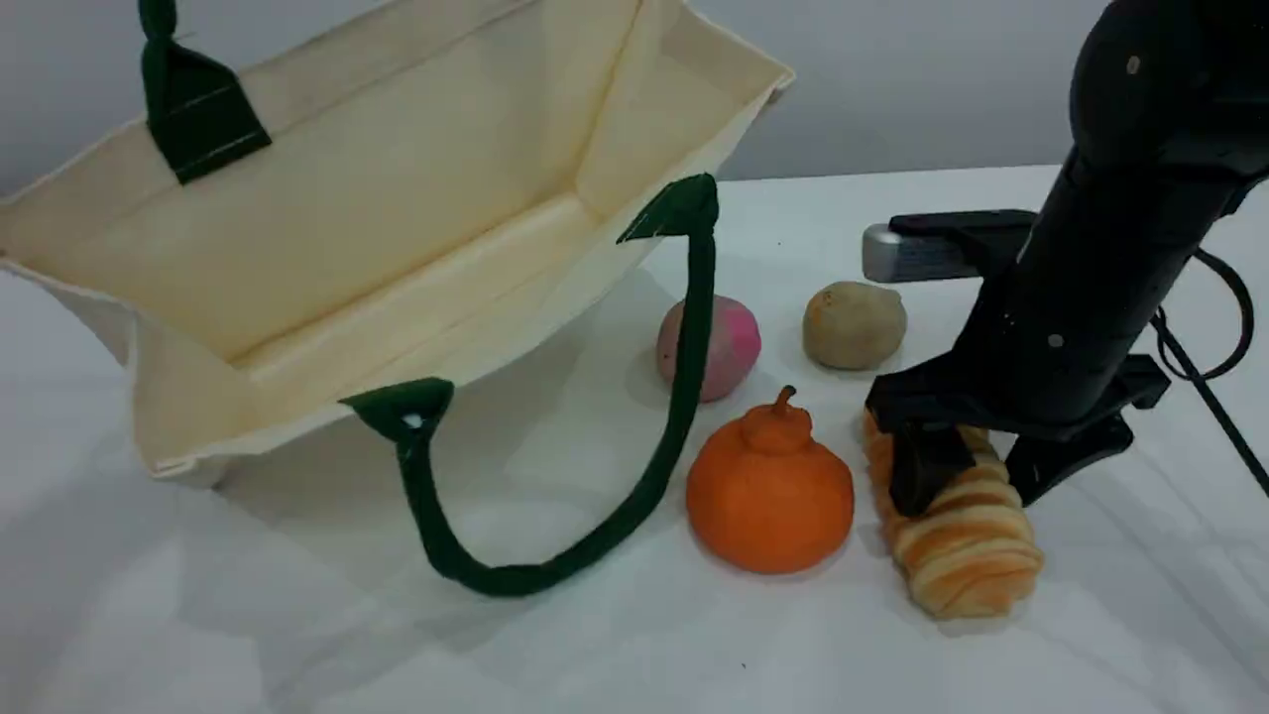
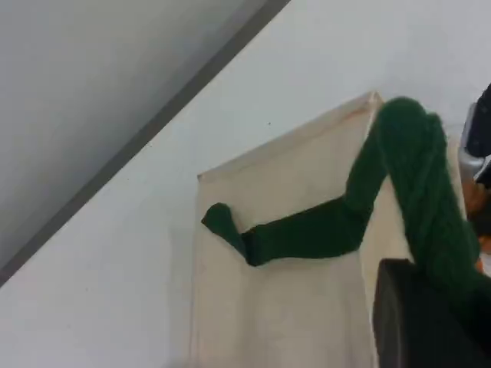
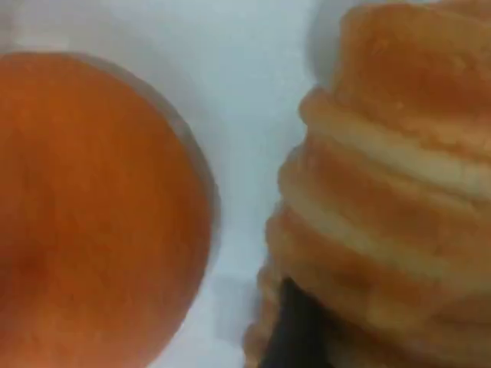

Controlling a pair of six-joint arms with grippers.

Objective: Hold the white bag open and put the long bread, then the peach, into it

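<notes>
long bread at right, ridged; orange fruit left, white table between

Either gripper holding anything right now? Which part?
Left gripper: shut on the cream canvas tote's dark green strap handle. Right gripper: fingers straddle the striped long bread's middle; grip not confirmed.

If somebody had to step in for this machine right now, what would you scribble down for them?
Left hand: shut on the bag's green strap, holding the white bag open.
Right hand: fingers spread astride the long bread, which lies on the table; no lift yet.
Peach: on the table behind the other strap.
Done: bag open. Left: bread in, then peach.
</notes>
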